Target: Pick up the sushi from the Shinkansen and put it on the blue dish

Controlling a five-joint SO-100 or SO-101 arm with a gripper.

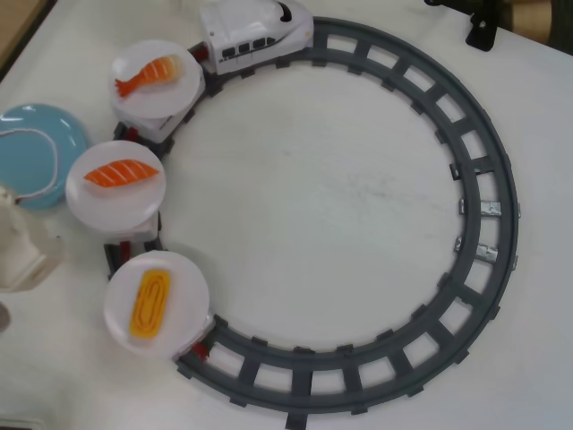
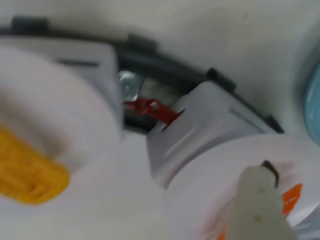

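The yellow-orange egg sushi (image 1: 149,305) lies on the last white plate (image 1: 183,309) behind the white Shinkansen (image 1: 255,34), at the lower left of the grey track in the overhead view. The light-blue dish (image 1: 36,148) rests at the left edge with a white cord across it. A white part of my gripper (image 1: 18,244) shows at the left edge, just left of the plates. The blurred wrist view has the sushi (image 2: 27,172) at the left and one white finger (image 2: 256,205) over the salmon plate (image 2: 215,180). The other finger is out of view.
Two more white plates ride the train: one with striped salmon (image 1: 122,172), one with a tailed shrimp (image 1: 148,73). The grey ring track (image 1: 497,224) circles the white table. A black clamp (image 1: 483,31) stands at the top right. A red coupling (image 2: 150,107) links two cars.
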